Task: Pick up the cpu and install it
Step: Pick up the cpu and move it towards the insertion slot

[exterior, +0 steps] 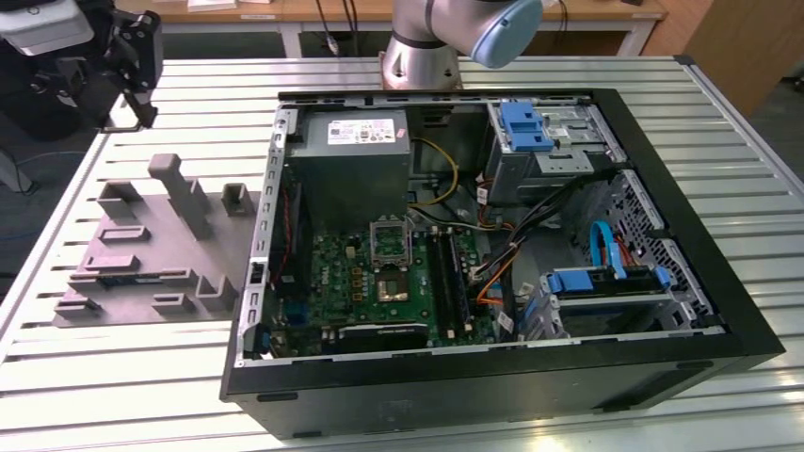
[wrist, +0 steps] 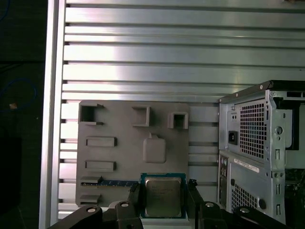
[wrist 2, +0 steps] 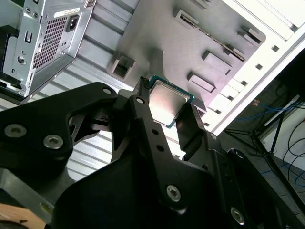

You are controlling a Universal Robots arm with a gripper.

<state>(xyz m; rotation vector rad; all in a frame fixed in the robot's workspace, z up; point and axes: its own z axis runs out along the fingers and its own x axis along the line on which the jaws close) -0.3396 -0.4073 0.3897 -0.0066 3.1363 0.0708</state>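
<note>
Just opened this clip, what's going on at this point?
The robot arm's gripper is shut on the cpu, pinching the chip by its edges between two fingers. In both wrist views the chip hangs above the grey moulded tray, apparently lifted clear of it. The tray lies on the slatted table beside the open computer case. The motherboard inside the case is exposed, and the chip is not yet installed there.
</note>
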